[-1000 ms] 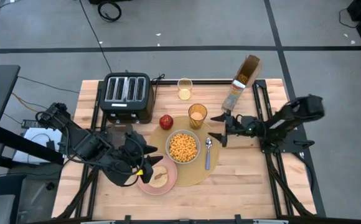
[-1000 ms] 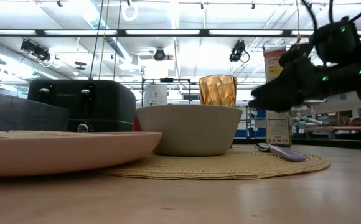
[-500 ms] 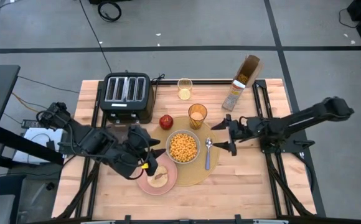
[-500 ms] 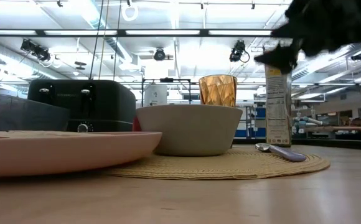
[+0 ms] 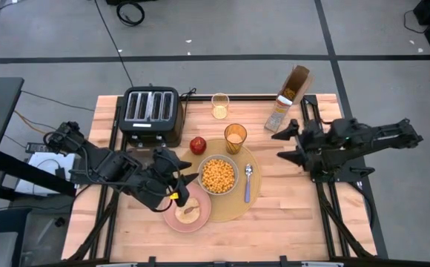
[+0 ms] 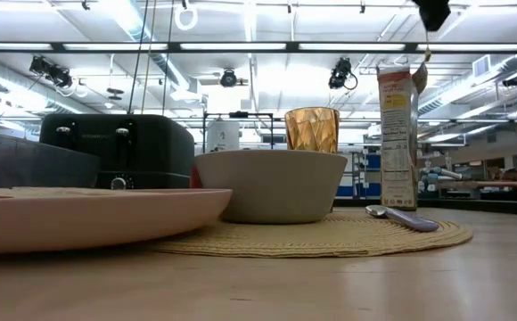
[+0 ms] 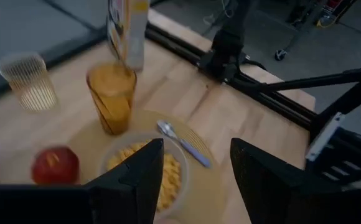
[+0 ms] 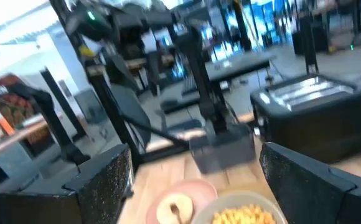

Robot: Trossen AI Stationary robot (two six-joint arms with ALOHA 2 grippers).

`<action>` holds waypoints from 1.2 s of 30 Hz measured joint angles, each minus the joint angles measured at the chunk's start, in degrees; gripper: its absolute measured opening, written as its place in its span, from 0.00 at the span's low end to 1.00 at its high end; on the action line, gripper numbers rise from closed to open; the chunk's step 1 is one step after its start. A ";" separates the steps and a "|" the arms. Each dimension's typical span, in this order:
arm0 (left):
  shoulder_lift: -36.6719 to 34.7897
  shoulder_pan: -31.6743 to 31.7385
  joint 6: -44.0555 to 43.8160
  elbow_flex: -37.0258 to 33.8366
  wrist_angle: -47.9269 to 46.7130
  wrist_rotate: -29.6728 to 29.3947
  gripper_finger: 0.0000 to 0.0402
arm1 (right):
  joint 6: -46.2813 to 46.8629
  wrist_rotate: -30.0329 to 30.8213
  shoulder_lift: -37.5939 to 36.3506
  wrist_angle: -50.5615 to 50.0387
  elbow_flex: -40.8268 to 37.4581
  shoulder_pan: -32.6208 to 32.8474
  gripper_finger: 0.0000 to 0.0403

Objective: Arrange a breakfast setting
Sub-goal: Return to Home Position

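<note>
Large round tan woven placemat [image 5: 233, 210] lies under small white bowl [image 5: 199, 176]. Metal spoon [image 5: 247, 182] is right of bowl, on mat. Amber drinking glass [image 5: 236, 138] stands behind-right. Red apple [image 5: 198, 144] sits behind-left, at mat's edge. Small pink plate [image 5: 200, 221] is front-left, overlapping mat's edge. Black four-slot toaster [image 5: 151, 114] stands farther behind-left, off mat.

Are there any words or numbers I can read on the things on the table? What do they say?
Cereal box: there is printing on its side panel, but it is too small to read.
Toaster: no words or numbers can be made out on it.
Everything else: no writing shows, so nothing here can be quoted.
</note>
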 joint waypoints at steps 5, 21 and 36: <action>0.00 1.96 9.76 0.00 4.40 -2.20 0.48 | -0.11 -0.04 -2.87 0.82 0.01 0.00 0.89; 0.00 25.08 40.08 0.02 28.87 -5.07 0.48 | -9.32 -7.50 -6.24 3.27 0.01 0.00 0.89; -0.34 37.97 46.84 0.00 34.34 17.48 0.48 | -7.34 -6.97 -6.61 8.84 -0.45 0.00 0.89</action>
